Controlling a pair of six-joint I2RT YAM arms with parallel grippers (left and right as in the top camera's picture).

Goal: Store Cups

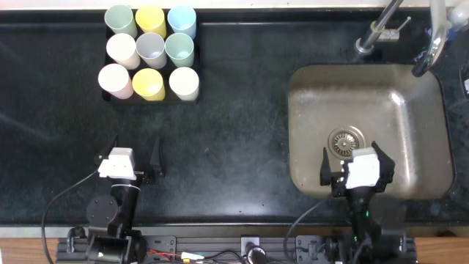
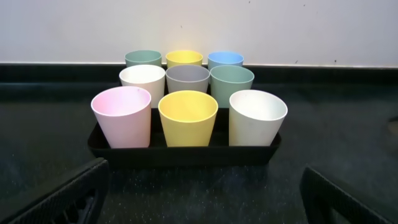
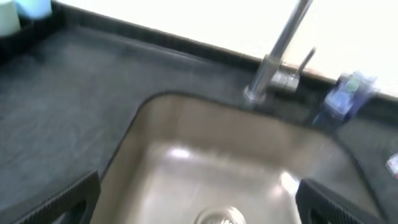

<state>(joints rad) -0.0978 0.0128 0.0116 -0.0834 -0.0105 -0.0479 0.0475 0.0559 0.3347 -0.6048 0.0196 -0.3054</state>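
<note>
Fingers (image 2: 68, 196) of the left gripper (image 2: 202, 202) stand wide apart and hold nothing, low over the dark desk (image 2: 348, 137). Straight ahead of them, near but not touching, lies the black tray (image 2: 186, 155) with nine cups (image 2: 188, 81) in three rows of three, all upright with mouths up. Front row, nearest the fingers: pink cup (image 2: 122, 118), yellow cup (image 2: 188, 118), white cup (image 2: 256, 118). The yellow cup sits on the line midway between the fingers. In the top view the tray lies at the far left of the desk, in line with the left arm. Right gripper (image 1: 352, 152), fingers likewise spread and empty, hangs over the sink (image 1: 418, 147), well apart from the tray. Judgement: the left arm is the nearer, and a straight advance would meet the front row first.
</note>
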